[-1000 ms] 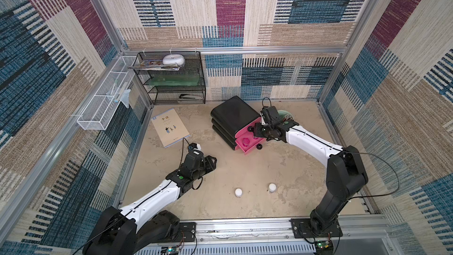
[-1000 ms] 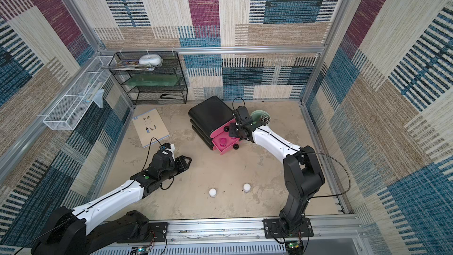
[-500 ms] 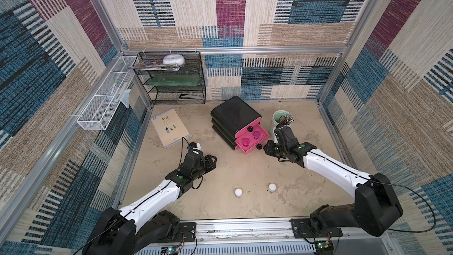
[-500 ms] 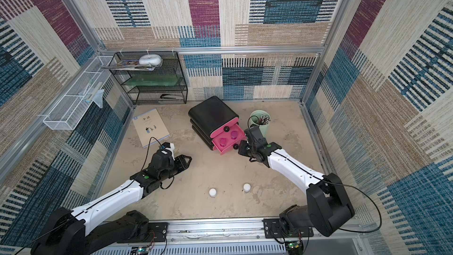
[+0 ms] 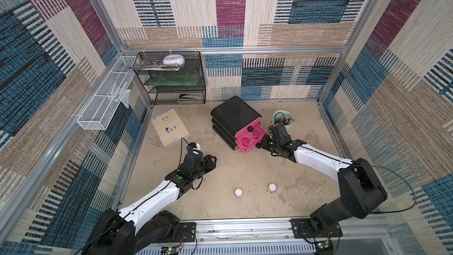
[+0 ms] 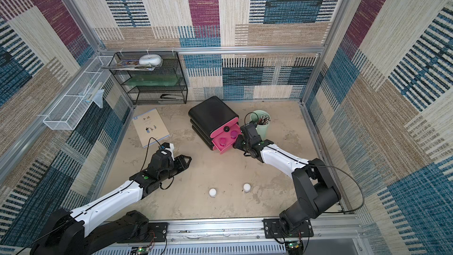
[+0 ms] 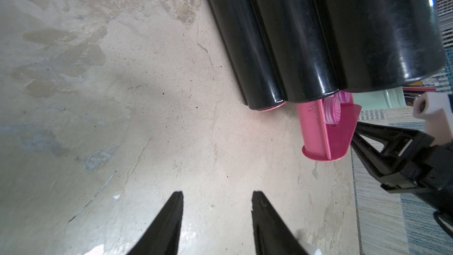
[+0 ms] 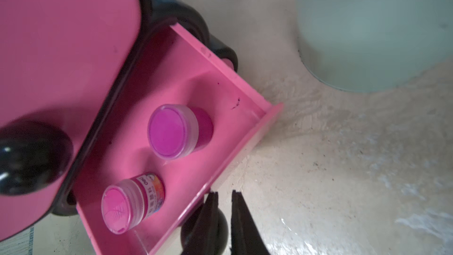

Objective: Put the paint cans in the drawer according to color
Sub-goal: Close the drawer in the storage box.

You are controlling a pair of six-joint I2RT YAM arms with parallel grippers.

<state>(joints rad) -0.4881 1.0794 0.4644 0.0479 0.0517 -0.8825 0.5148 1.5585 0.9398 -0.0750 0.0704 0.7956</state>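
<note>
The black drawer (image 5: 235, 114) (image 6: 212, 114) stands at the back middle, with its middle pink tray (image 8: 232, 77) pulled out. Two magenta paint cans (image 5: 256, 133) (image 5: 245, 141) sit inside it; both stand upright (image 8: 171, 131). Two white paint cans (image 5: 238, 192) (image 5: 272, 187) stand on the floor near the front. My right gripper (image 5: 262, 144) (image 8: 224, 193) is shut, its tips at the open tray's front panel beside its black knob (image 8: 220, 226), nothing between them. My left gripper (image 5: 213, 161) (image 7: 217, 195) is open and empty, left of the drawer.
A mint pencil cup (image 5: 282, 118) stands close behind my right gripper. A booklet (image 5: 170, 127) lies on the floor at the left. A black wire rack (image 5: 176, 79) fills the back left corner, and a white wire basket (image 5: 103, 109) hangs on the left wall.
My right gripper left the spot over the open tray, swung out to the right, came back to the tray's front panel, and its fingers shut. The left arm has not moved.
</note>
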